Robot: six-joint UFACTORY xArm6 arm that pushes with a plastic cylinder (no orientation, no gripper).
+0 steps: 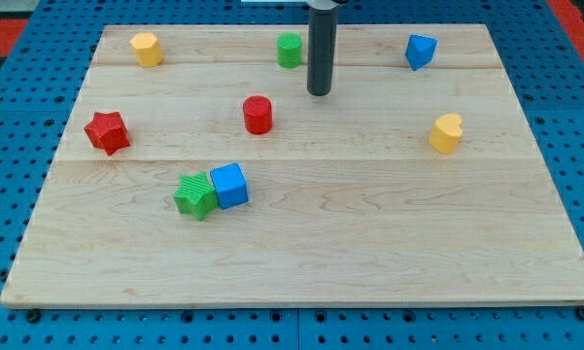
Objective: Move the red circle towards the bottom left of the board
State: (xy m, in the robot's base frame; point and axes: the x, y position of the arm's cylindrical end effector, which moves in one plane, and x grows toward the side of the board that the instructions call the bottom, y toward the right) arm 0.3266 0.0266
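On board [301,253]: two red, green, blue, yellow blocks each.

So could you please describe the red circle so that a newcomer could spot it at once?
Start at the wooden board and find my tip near its top middle. The red circle stands just to the view's left of it and slightly lower. Unlike the red star further left, it is a plain round cylinder.

Upright red circle [257,114], board's upper-middle
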